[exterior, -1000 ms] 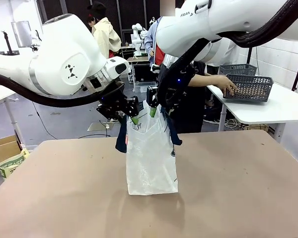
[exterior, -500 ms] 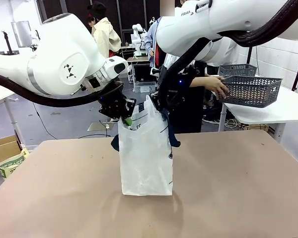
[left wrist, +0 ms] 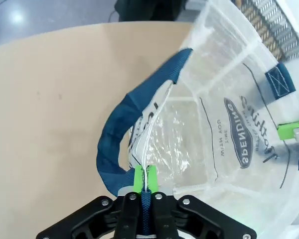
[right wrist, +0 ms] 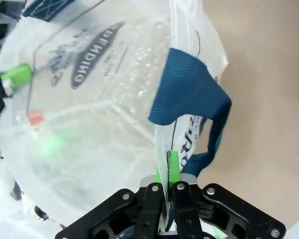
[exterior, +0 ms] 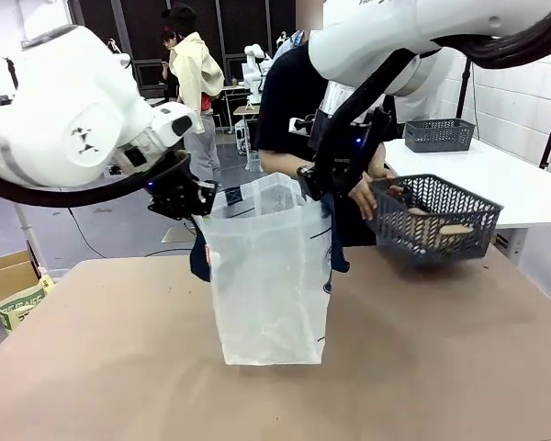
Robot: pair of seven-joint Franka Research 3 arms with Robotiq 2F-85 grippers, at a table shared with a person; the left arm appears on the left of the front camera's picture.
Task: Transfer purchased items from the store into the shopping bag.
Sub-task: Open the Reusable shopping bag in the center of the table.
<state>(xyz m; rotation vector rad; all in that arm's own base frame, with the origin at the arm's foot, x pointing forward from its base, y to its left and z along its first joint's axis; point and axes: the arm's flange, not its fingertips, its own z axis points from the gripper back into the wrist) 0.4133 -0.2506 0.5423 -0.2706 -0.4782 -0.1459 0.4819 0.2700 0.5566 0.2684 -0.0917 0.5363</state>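
So I'm holding the shopping bag (exterior: 268, 276) open right now, and it's standing upright on the desk (exterior: 441, 377), roughly in the middle. My left claw (left wrist: 145, 178) is pinching tight on the bag's rim right by a navy handle (left wrist: 117, 144), and my right claw (right wrist: 168, 170) is clamping down on the opposite rim. A person's hand (exterior: 360, 195) is holding a dark grey mesh basket (exterior: 436, 216) just beside the bag, slightly tilted above the desk
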